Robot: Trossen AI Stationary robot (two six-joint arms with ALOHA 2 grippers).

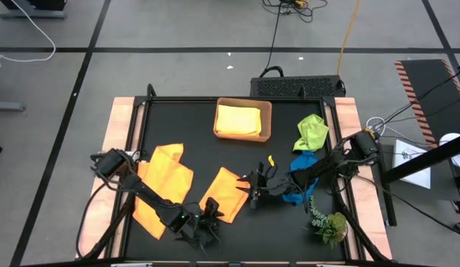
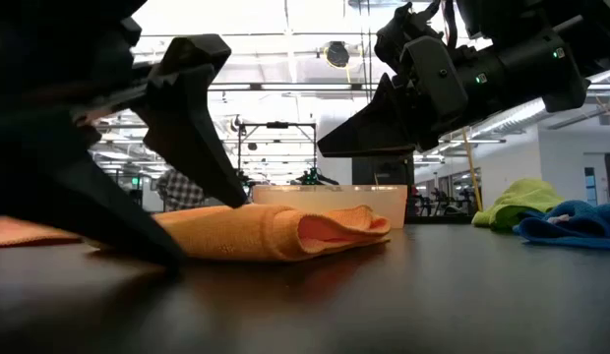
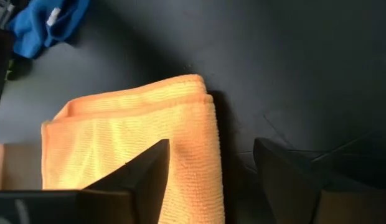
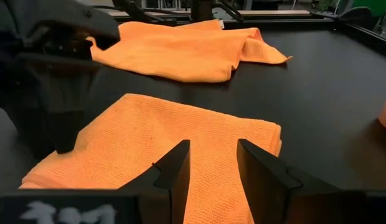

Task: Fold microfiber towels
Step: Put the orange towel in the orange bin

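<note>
A folded orange towel (image 1: 222, 194) lies flat on the black table. My left gripper (image 1: 208, 222) stands open at its near end, one finger (image 3: 140, 177) over the cloth and the other (image 3: 286, 180) over bare table beside the towel's edge. My right gripper (image 1: 254, 191) hangs open just above the towel's far right edge (image 4: 268, 134), clear of it in the low view. A second orange towel (image 1: 163, 185) lies spread and rumpled at the left. A yellow towel (image 1: 239, 120) lies in the tan tray. Green (image 1: 312, 132) and blue (image 1: 300, 176) towels lie bunched at the right. My left gripper comes slanting down from the table's near left side. One fingertip (image 2: 238, 200) reaches the folded orange towel's top layer near its near end. Whether it rests on the cloth or stands just off it, I cannot tell.
The tan tray (image 1: 267, 111) stands at the back middle. A leafy plant sprig (image 1: 330, 226) lies at the near right corner. Bare black table lies in the middle and along the near edge. Cables run past the table's right side.
</note>
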